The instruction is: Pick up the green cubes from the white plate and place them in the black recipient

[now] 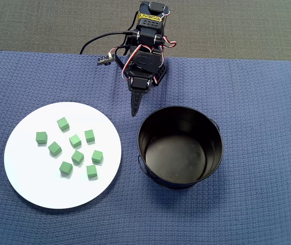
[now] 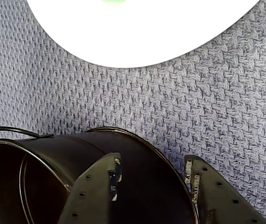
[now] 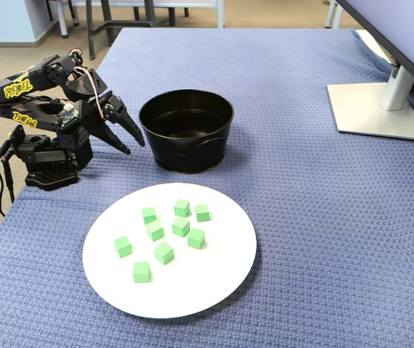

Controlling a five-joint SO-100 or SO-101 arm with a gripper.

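Observation:
Several green cubes (image 1: pixel 77 156) (image 3: pixel 181 227) lie loose on the white plate (image 1: pixel 33 178) (image 3: pixel 207 275), which sits left of the black recipient (image 1: pixel 158 122) in the overhead view. That black recipient (image 3: pixel 185 156) holds no cubes. My gripper (image 1: pixel 135 109) (image 3: pixel 129 145) hangs open and holds nothing, above the cloth just behind the pot's rim and off the plate. In the wrist view the gripper (image 2: pixel 153 168) has its fingers wide apart over the pot's outer wall (image 2: pixel 77 154). The plate (image 2: pixel 146 32) fills the top edge there, with a sliver of a cube (image 2: pixel 114 1).
A blue woven cloth (image 1: pixel 257 102) covers the table. The arm's base (image 3: pixel 47 156) stands at the table's edge with a black cable (image 1: pixel 97 43) trailing off it. A monitor stand (image 3: pixel 377 109) sits at the far right in the fixed view.

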